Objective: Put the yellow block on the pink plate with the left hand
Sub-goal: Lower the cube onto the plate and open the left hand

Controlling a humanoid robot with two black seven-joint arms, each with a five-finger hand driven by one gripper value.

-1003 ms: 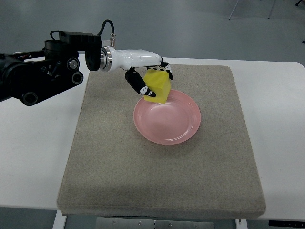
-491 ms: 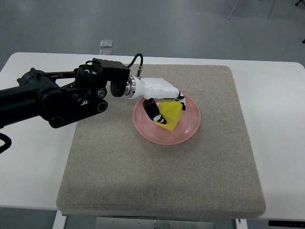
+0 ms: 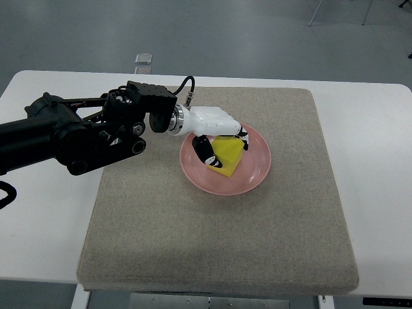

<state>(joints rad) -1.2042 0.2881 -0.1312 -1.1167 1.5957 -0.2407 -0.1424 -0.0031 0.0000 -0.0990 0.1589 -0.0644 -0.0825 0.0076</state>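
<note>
Fingers (image 3: 206, 152) of left hand (image 3: 217, 132) clamped on yellow block (image 3: 226, 155), thumb on near-left face, other digits over far edge. Block inside pink plate (image 3: 254, 172); contact w/ plate floor can't tell. Plate on beige mat (image 3: 219, 244), mat on white table (image 3: 45, 206). Grey floor (image 3: 257, 32) beyond.

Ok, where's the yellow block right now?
In the top view, the yellow block sits inside the pink plate, about at its centre, gripped by the left hand.
</note>
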